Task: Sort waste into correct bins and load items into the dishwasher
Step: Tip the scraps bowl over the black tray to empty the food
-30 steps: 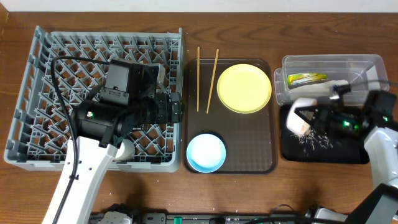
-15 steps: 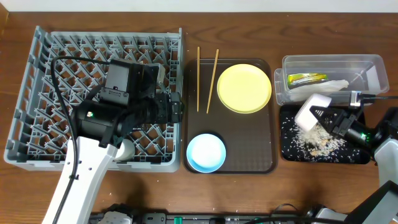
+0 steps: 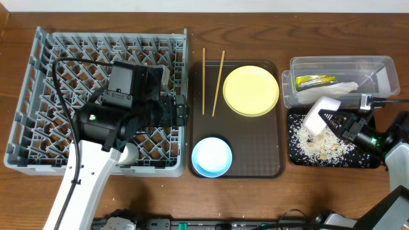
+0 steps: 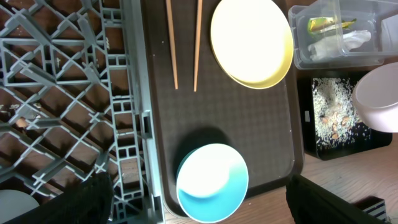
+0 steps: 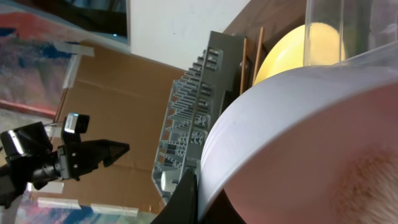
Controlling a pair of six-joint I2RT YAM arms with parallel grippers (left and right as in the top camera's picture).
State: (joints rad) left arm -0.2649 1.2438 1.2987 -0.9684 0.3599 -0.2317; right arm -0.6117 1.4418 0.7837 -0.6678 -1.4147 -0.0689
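My right gripper (image 3: 333,119) is shut on the rim of the white bowl (image 3: 319,115) and holds it tipped over the black tray (image 3: 367,160), where beige rice crumbs (image 3: 319,145) lie. The bowl fills the lower right of the right wrist view (image 5: 311,124). The clear tub (image 3: 383,64) behind holds the green-and-orange wrapper (image 3: 314,81) and white tissue (image 3: 332,90). My left gripper, open and empty, hangs over the grey rack's (image 3: 64,57) right edge; its fingers (image 4: 99,199) frame the light blue bowl (image 4: 211,183). The yellow plate (image 3: 250,90) and two chopsticks (image 3: 218,73) lie on the brown tray (image 3: 268,169).
The rack takes up the table's left half, with a white round object (image 4: 12,208) in its near part. The brown tray sits in the middle, the tub and black tray at the right. Bare wooden table (image 3: 255,32) runs along the back.
The right gripper swung the white bowl up and to the right, tipping it; rice crumbs spread over the black tray. The left arm has not moved.
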